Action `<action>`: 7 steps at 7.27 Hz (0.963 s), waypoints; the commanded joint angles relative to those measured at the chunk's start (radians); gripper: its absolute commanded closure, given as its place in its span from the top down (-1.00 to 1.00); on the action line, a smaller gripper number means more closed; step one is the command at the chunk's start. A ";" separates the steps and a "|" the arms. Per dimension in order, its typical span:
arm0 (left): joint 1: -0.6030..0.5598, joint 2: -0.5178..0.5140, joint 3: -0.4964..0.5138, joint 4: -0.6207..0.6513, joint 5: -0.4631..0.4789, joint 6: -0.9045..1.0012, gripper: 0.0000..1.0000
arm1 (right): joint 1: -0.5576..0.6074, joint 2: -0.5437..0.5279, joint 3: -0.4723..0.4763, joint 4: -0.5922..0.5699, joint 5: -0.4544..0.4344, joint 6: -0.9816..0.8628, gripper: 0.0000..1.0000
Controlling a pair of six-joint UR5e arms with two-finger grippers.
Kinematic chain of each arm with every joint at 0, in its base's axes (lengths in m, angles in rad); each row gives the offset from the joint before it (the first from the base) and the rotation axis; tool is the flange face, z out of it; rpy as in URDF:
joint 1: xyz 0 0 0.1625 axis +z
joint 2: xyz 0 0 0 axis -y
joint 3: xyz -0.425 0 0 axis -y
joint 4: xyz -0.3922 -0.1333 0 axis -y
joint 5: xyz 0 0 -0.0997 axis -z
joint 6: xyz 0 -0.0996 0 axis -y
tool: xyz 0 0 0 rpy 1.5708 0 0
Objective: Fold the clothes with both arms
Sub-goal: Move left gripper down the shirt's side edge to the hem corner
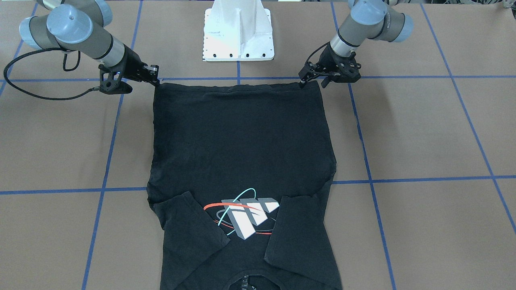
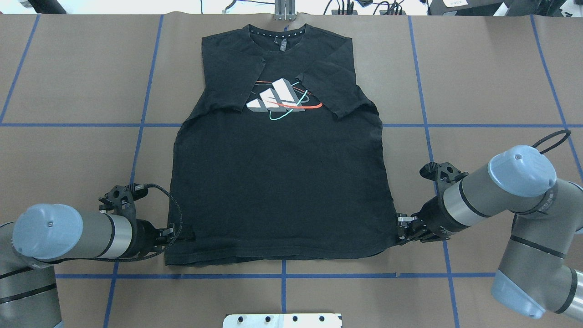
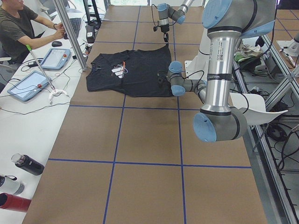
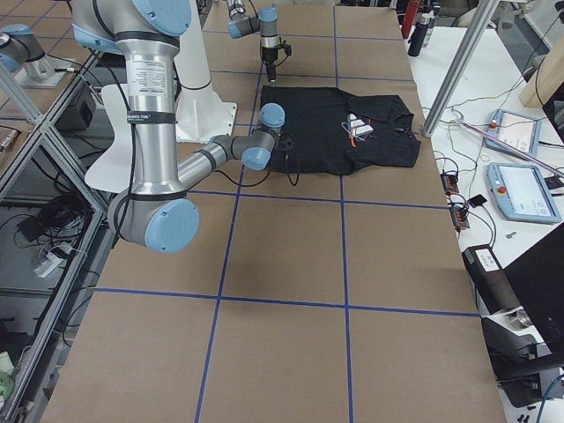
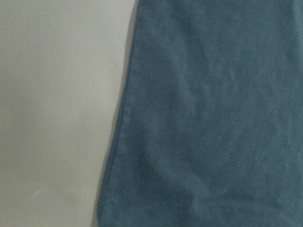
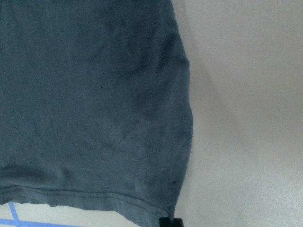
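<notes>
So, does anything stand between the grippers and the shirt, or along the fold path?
Nothing visible does. The left gripper and right gripper are at the T-shirt's hem corners; only its own folded-in sleeves lie on it.

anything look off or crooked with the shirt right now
Nothing damaged. The black cotton T-shirt lies flat; its folded-in sleeves are slightly mismatched, the right-side sleeve reaching further toward the hem than the left-side sleeve. The left claw and right claw sit at the hem corners.
</notes>
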 commanded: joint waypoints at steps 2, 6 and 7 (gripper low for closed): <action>0.025 0.000 0.004 0.007 0.001 0.000 1.00 | 0.003 -0.001 -0.001 0.000 0.000 0.000 -1.00; 0.052 -0.008 0.004 0.039 0.019 -0.002 0.96 | 0.014 0.001 -0.001 0.000 0.014 -0.002 -1.00; 0.052 -0.010 0.004 0.039 0.019 -0.002 0.79 | 0.026 0.001 -0.001 0.000 0.032 -0.002 -1.00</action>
